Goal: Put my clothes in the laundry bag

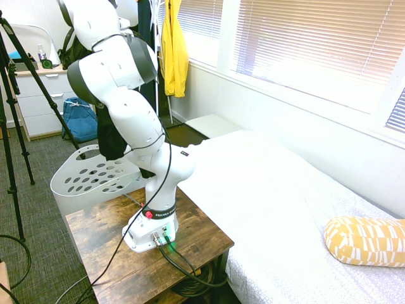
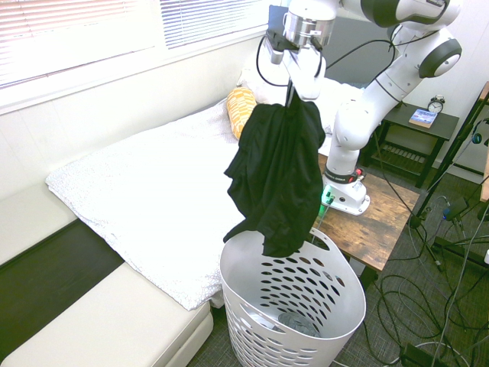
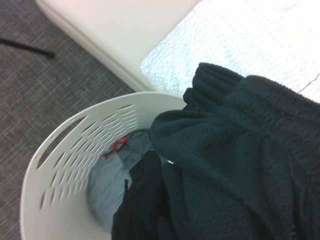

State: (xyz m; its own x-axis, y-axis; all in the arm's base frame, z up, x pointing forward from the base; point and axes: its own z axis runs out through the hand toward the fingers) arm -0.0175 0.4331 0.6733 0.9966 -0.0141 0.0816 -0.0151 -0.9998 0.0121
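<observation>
Gripper (image 2: 293, 86) pointed down, clenched on top of 1 soft black fabric garment (image 2: 276, 174); garment hung full length, lower hem just at rim of 1 white plastic laundry basket w/ oval holes (image 2: 260, 304). Basket on floor betw. white-covered bed (image 2: 145, 199) & wooden desk (image 2: 386, 210), close to both edges. Grey cloth w/ red mark (image 3: 112, 170) seen inside basket. "FRANKA EMIKA" read on arm base band (image 1: 158, 210). 1 yellow patterned pillow (image 1: 366, 240) on bed.

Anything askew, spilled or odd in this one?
Nothing stands out. The black garment hangs from the shut tool above the white laundry basket, its lowest fold at the rim; grey clothing already lies inside.
</observation>
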